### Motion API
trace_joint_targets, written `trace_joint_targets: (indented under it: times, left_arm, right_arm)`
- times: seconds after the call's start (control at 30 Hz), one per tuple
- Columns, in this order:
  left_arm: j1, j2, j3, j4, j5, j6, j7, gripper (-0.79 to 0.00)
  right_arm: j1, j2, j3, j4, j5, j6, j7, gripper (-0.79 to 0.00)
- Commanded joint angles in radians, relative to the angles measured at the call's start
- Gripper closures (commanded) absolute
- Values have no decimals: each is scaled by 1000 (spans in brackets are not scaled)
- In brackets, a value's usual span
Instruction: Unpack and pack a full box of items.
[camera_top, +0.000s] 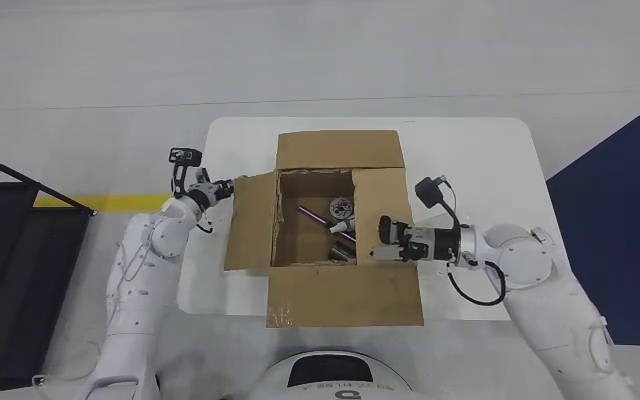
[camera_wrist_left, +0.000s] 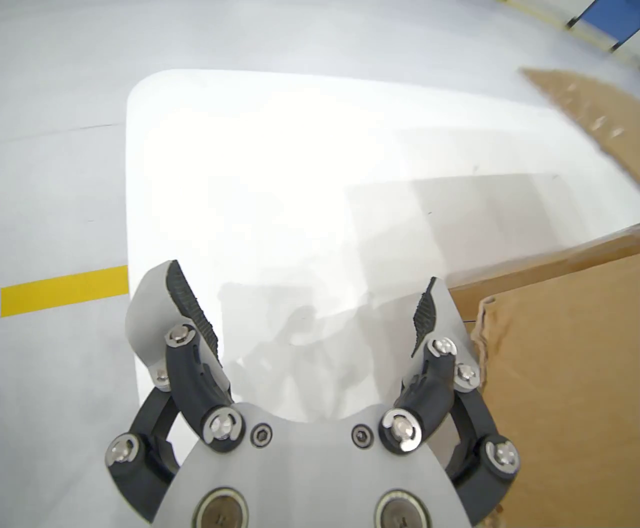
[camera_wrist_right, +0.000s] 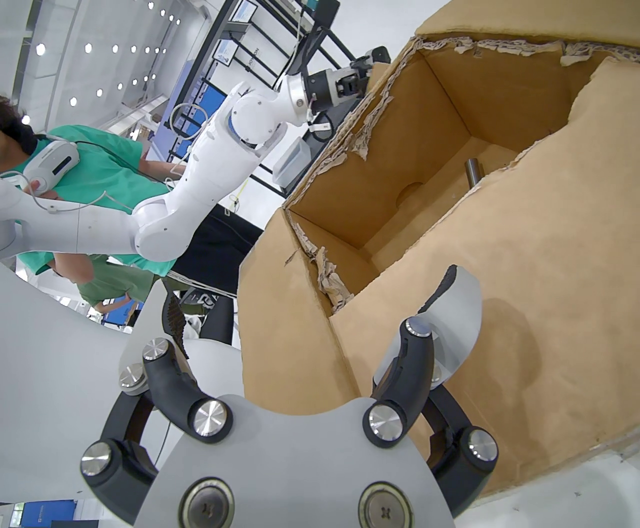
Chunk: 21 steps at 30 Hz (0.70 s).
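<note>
- Box (camera_top: 345, 295): sits mid-table (camera_top: 470, 140), top open, all 4 flaps folded outward.
- Contents: items (camera_top: 342, 208) lie on the box floor, bunched toward the right wall. There is a round part, a dark-pink stick and a few more; exact count n/a. Right wrist view shows a metal rod (camera_wrist_right: 472, 172) on the floor, past the flap edge.
- Progress (est.): opening = done. Every item seen is inside the box and none is in a gripper, so the unpack phase looks to be at or near its start. Repack not begun.
- Remaining (est.): lift items out to the table, return them to the box, then prob. close the flaps.
- Left gripper (camera_wrist_left: 305, 300): fingers spread wide, nothing between them. Pos.: over the table, just beside the far corner of the left flap (camera_top: 250, 220). One finger is close to the flap edge; contact cannot be told.
- Left arm: elbow bent, forearm angled from the robot's left side toward the box's far-left corner.
- Right gripper (camera_wrist_right: 310, 300): fingers spread, no pinch. Pos.: at the right flap (camera_top: 382, 195), by the near-right corner of the opening. Cardboard lies in the gap betw. the fingers, and one finger (camera_wrist_right: 457, 285) is over the flap face.
- Right arm: forearm approx. level, coming in from the right across the table, wrist aimed at the box interior.
- Next-move req. (est.): the right gripper is nearest the items; it must clear the flap edge and dip into the opening.
</note>
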Motion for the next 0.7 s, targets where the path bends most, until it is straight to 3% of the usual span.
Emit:
trace_joint_targets:
  times: [0.0, 0.2, 0.3, 0.67]
  left_arm:
    - [2, 4, -38, -7, -138, -41, -31, -785]
    - [8, 22, -99, -49, -366, -149, -161, -785]
    - [8, 29, -94, -85, -384, -170, -217, -785]
    - [-23, 29, 109, -186, -158, -141, -241, -785]
  right_arm:
    - [-4, 1, 5, 6, 6, -4, -7, -785]
    - [-6, 4, 8, 18, 23, -16, -14, -785]
    - [-6, 5, 7, 24, 29, -24, -23, -785]
    - [-66, 21, 117, 21, 109, -108, -51, -785]
